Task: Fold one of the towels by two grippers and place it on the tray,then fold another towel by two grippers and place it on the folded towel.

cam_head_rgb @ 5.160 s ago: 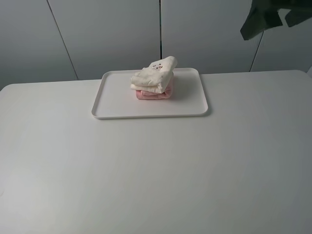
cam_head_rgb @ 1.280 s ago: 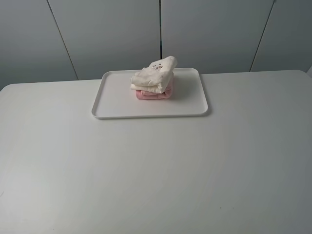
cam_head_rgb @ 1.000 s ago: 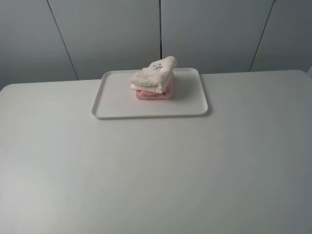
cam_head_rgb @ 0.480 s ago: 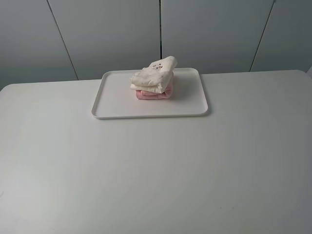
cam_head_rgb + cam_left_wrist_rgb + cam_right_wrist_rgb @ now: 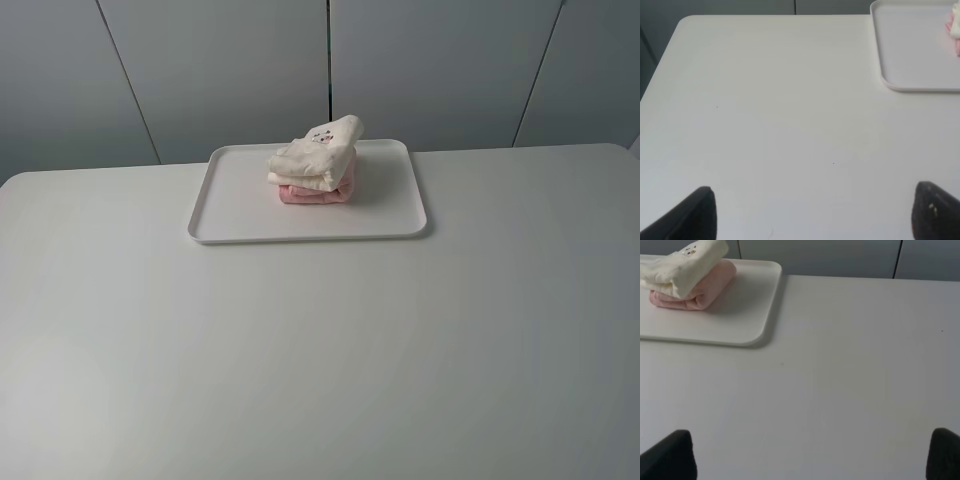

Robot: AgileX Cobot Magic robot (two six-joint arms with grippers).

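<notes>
So both arms are basically parked now: the left pincer (image 5: 812, 212) sits spread wide with nothing between its tips, high over bare desk (image 5: 320, 350) well off from the tray's corner, and the right pincer (image 5: 812, 455) is the same deal, wide and empty, looking across the desk toward the tray. Neither one shows in the overhead view anymore; about five seconds back there was still a dark bit of arm hanging in the top right corner of that view, and it's been gone for the last second or so, with nothing else shifting since. I'd read that as the job being done and the arms pulled back. The cream-white towel (image 5: 315, 155) is folded and sitting on top of the folded pink towel (image 5: 318, 193), both on the tray (image 5: 240, 210), in the far half, right of centre. The cream one overhangs the pink a bit on the tray's left side and looks slightly lopsided, but it's resting fine. Room-wise, the whole near part of the desk is open, the tray sits near the back edge, and the rounded desk corners are well clear of both pincers.
</notes>
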